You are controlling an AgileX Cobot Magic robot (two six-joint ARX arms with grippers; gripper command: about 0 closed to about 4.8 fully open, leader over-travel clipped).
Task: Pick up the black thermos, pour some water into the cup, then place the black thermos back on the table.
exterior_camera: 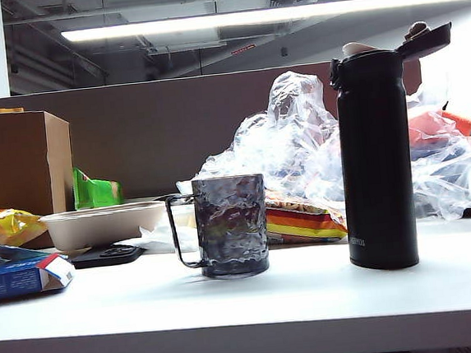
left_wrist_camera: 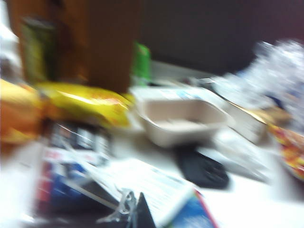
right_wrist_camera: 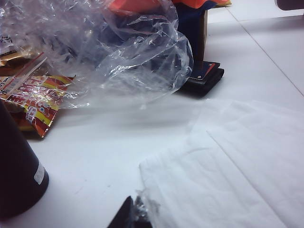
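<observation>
The black thermos (exterior_camera: 375, 164) stands upright on the white table (exterior_camera: 312, 298) at the right, its flip-top lid hinged open. The smoky dimpled cup (exterior_camera: 230, 225) stands left of it, handle pointing left. Neither gripper shows in the exterior view. My left gripper (left_wrist_camera: 134, 210) is shut and empty, seen in a motion-blurred view over the clutter at the table's left end. My right gripper (right_wrist_camera: 134, 210) is shut on nothing, low over the table, with the thermos base (right_wrist_camera: 16, 173) off to one side. The cup is absent from both wrist views.
A beige container (exterior_camera: 99, 223), a blue box (exterior_camera: 17, 274), a yellow bag (exterior_camera: 0, 226), a brown carton (exterior_camera: 30, 161) and a flat black item (exterior_camera: 109, 254) crowd the left. A crumpled clear plastic bag (exterior_camera: 299, 146) and snack packet (exterior_camera: 305, 220) lie behind. White paper (right_wrist_camera: 232, 175) lies by the right gripper.
</observation>
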